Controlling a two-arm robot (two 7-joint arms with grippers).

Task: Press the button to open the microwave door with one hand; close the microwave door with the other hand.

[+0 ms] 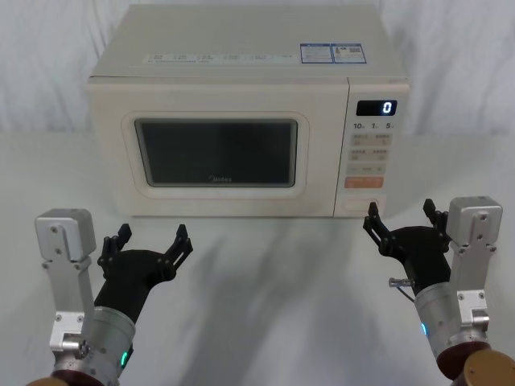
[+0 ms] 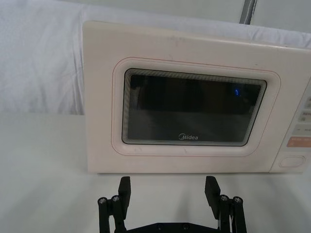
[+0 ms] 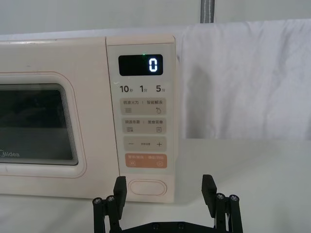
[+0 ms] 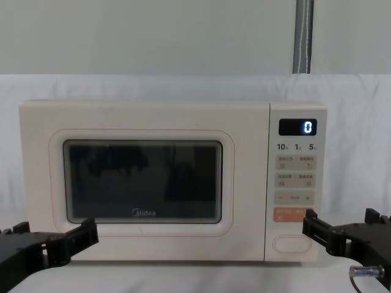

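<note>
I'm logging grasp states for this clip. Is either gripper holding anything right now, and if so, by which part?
Nothing is held. The left gripper and right gripper are both open and empty, just short of the microwave, whose door is shut.

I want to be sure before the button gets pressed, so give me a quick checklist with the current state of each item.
1. Microwave door shut flush with the microwave body: ok.
2. Button unobstructed: ok.
3. Right gripper lined up near the button: ok, it hangs just in front, apart from the panel.
4. Right gripper fingers closed to press with one tip: not ok, open.
5. Left gripper out of the door's swing: cannot tell, it sits open before the door's lower edge.
6. Display reads 0, not running: ok.
</note>
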